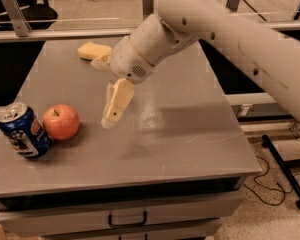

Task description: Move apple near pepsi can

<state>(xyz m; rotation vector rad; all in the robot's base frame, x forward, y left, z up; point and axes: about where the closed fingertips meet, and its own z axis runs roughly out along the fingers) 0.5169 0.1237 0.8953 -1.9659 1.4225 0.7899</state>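
Tool (pixel 103 93) in mid-air over the left-middle of the surface (pixel 190 129), fingers (pixel 115 104) spread wide apart, nothing between them; one finger hanging down toward the front-left, the other sticking out left, its tip just beside the sponge (pixel 94 50) as seen from the camera. Clear of the apple (pixel 61 122), up and to its right, not touching it. Apple resting on the surface near the front-left corner, stem up, red-orange with yellowish patches, immediately right of the pepsi can (pixel 22 130); touching or just apart, cannot tell. Pepsi can at the left edge, silver top leaning left in the view. Pale yellow sponge toward the back edge, well apart from apple and can. White arm (pixel 230 29) reaching in from upper right. Drawer handle (pixel 127 219) below the front edge; black cable (pixel 285 174) on the floor at right
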